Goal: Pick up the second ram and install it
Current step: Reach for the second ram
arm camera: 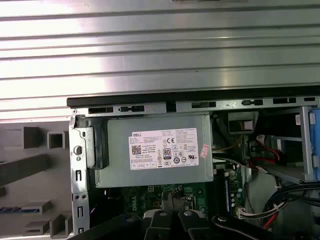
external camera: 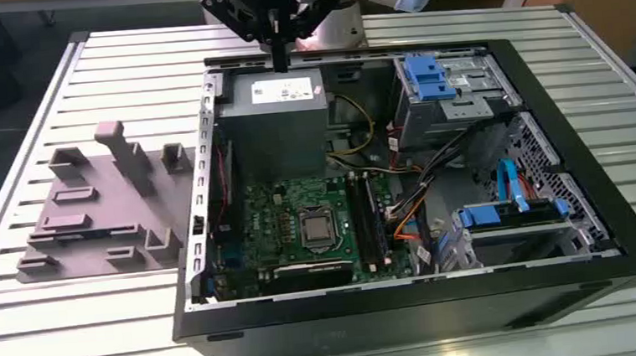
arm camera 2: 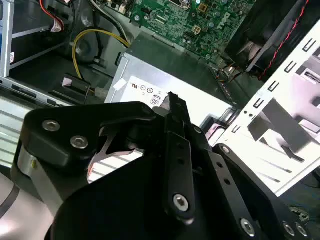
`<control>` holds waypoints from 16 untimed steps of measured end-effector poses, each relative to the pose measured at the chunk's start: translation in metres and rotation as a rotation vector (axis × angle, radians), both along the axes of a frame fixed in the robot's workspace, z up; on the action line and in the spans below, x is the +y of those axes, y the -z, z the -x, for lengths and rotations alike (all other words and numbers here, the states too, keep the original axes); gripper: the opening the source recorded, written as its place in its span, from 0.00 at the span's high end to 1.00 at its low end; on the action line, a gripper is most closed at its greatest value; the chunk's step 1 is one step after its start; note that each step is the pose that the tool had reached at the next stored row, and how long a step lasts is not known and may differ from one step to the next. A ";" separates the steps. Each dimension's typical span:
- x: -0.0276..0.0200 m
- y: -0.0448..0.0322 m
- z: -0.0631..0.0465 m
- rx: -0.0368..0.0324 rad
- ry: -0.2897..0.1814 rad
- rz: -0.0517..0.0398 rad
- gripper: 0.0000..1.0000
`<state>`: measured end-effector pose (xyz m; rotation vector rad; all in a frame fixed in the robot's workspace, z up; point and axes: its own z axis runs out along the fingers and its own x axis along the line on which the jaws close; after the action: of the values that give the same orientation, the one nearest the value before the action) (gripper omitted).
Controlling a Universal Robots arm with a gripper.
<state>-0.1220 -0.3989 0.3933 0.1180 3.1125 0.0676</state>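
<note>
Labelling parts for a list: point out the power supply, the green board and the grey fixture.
power supply [external camera: 275,129], exterior view, its grey side face.
green board [external camera: 263,224], exterior view, the area beside the processor socket.
grey fixture [external camera: 119,210], exterior view, its flat base.

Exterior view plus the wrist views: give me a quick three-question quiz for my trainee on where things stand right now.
1. Multiple choice: the gripper hangs above which part? A the grey power supply; B the blue drive bracket; C the green board.
2. True or false: the grey fixture lies on the table, outside the computer case.
3. Fill in: in the exterior view, the grey fixture lies on the ____ of the computer case.
Key: 1 A; 2 true; 3 the exterior view's left.
</note>
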 end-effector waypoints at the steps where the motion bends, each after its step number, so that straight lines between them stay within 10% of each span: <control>1: 0.0000 0.0000 0.000 0.0000 0.000 0.0000 0.89; 16: 0.0000 0.0000 0.005 0.0000 0.000 0.0000 0.89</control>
<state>-0.1268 -0.3989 0.3933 0.1180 3.1125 0.0677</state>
